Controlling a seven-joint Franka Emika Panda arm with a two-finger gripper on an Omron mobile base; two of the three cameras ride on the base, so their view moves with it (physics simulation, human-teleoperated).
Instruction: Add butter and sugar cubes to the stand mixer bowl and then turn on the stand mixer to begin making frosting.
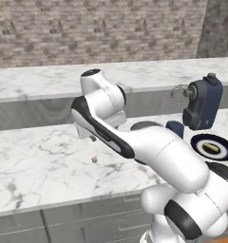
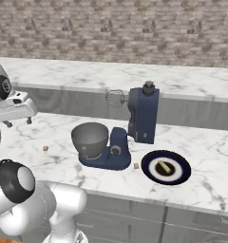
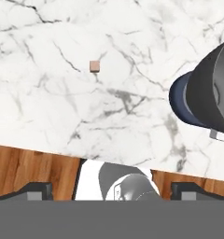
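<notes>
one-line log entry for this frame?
phase: approach | gripper: open, empty, above counter | sugar cube: on counter | stand mixer bowl: on mixer base | butter: on plate

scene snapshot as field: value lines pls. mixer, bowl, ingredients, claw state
stand mixer: navy, head tilted up, whisk clear of bowl
stand mixer bowl: grey, on mixer base, looks empty
butter: on the dark-blue-and-white plate, right of mixer
sugar cubes: one on counter left of bowl, one between mixer base and plate
claw: open, empty, above counter left of bowl
</notes>
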